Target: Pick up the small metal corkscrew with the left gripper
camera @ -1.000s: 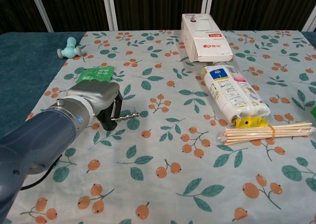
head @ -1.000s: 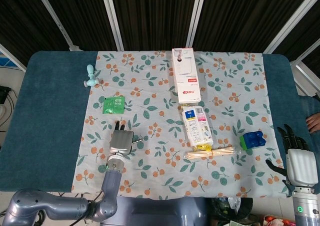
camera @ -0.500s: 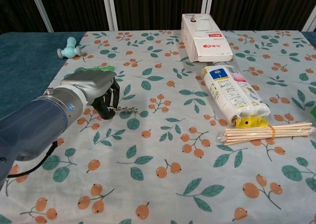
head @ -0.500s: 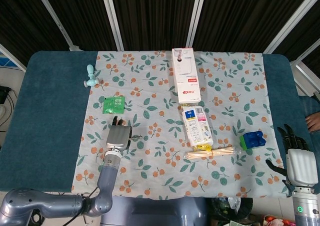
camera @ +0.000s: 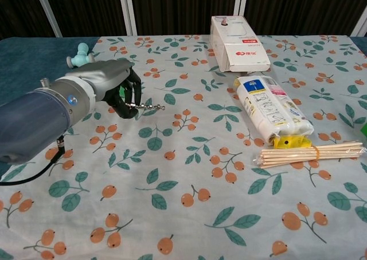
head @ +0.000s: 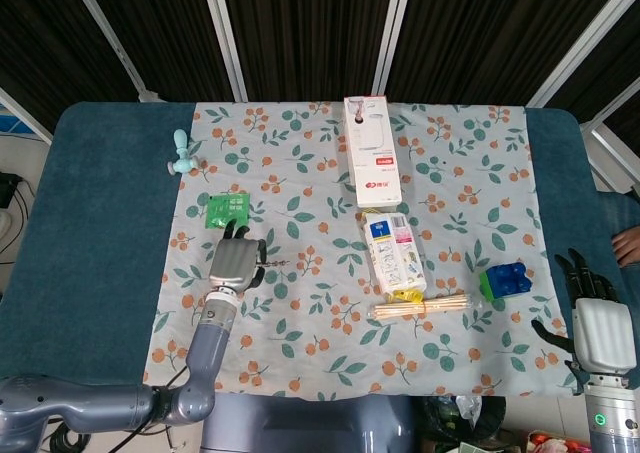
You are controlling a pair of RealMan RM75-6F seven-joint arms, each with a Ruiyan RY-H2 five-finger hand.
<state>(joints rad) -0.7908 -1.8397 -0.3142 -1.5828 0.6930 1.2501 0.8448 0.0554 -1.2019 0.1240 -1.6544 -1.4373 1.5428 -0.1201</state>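
My left hand (camera: pixel 109 88) (head: pixel 236 261) grips the small metal corkscrew (camera: pixel 147 106) above the flowered tablecloth (camera: pixel 195 174). Its spiral tip pokes out to the right of the curled dark fingers, clear of the cloth, and shows as a thin sliver in the head view (head: pixel 272 264). The handle is hidden inside the hand. My right hand (head: pixel 598 323) hangs past the table's right front corner with its fingers spread and nothing in it.
A green packet (head: pixel 228 210) lies just behind the left hand, mostly hidden by it in the chest view. A mint toy (camera: pixel 79 55) sits far left. A white box (camera: pixel 236 43), a snack bag (camera: pixel 270 109), skewers (camera: pixel 312 152) and blue blocks (head: pixel 505 280) lie right.
My left hand has risen and moved away from me toward the green packet, carrying the corkscrew off the cloth. The right hand has stayed put.
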